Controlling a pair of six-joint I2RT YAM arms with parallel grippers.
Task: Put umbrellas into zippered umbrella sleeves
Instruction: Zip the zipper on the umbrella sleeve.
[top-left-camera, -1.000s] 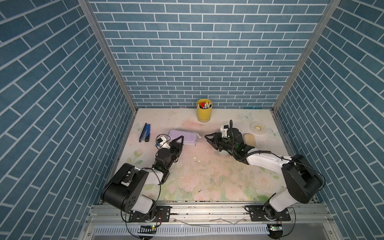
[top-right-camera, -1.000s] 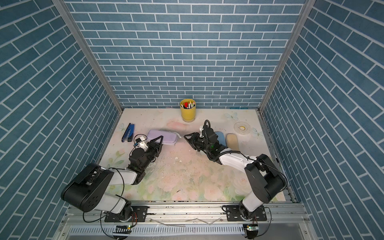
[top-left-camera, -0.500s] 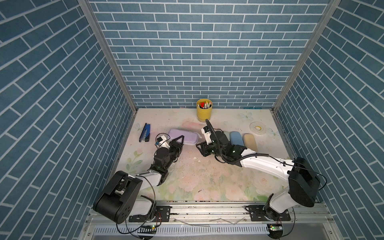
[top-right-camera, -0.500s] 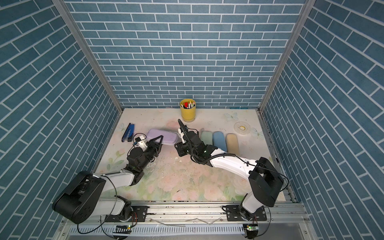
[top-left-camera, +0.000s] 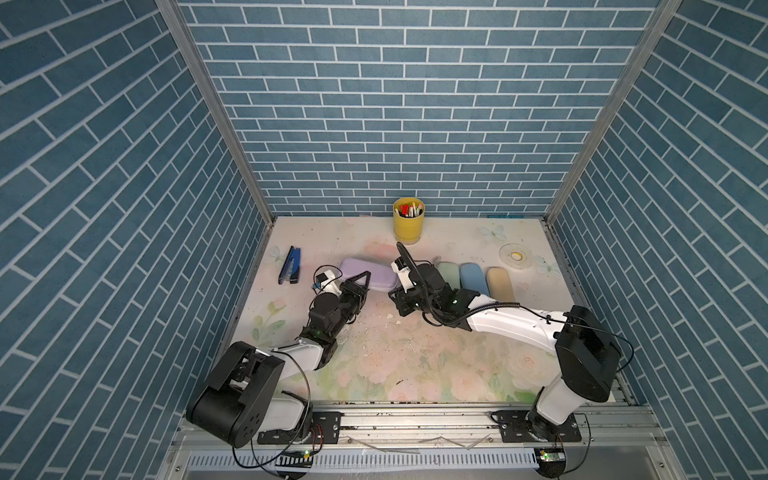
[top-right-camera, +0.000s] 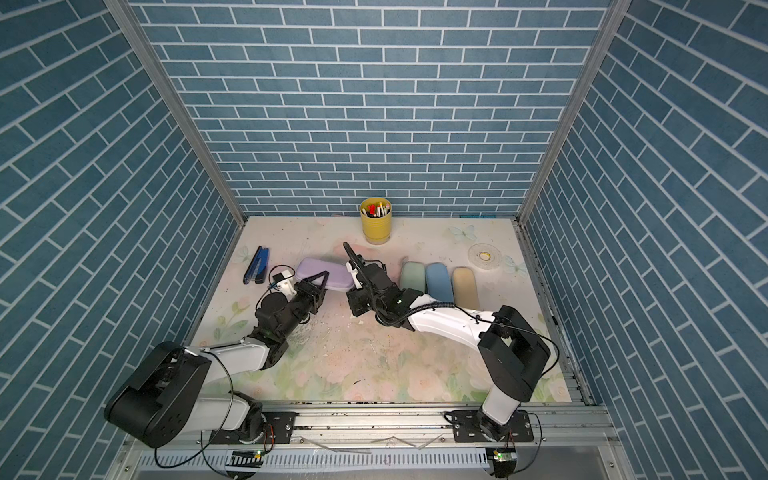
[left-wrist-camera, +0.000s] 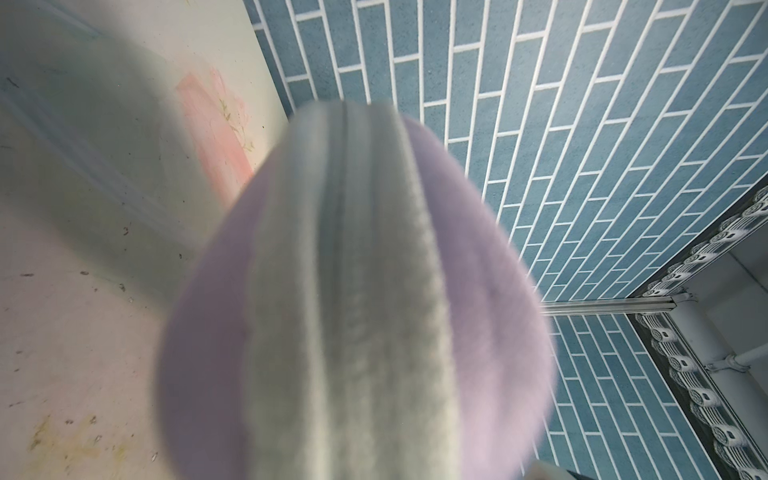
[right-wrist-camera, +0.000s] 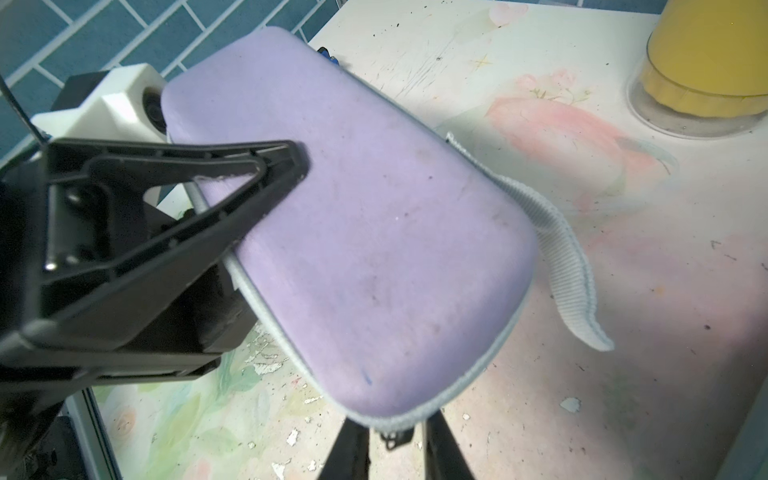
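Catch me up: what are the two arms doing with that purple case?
The left claw is clamped on the middle of the lilac sleeve's long side, steadying it. The right claw is at one end, its jaws slightly apart on either side of the zipper pull, not visibly pinching it. The mint sleeve, blue sleeve and tan sleeve lie closed in a row. No umbrella is in view.

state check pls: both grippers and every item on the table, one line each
left gripper: shut on lilac sleeve, at the middle of its long side.
right gripper: open, jaws either side of the zipper pull.
lilac sleeve: shells closed.
mint green sleeve: closed, lying flat.
light blue sleeve: closed, lying flat.
tan sleeve: closed, lying flat.
pen cup: upright, pens inside.
stapler: lying down, untouched.
tape roll: lying flat.
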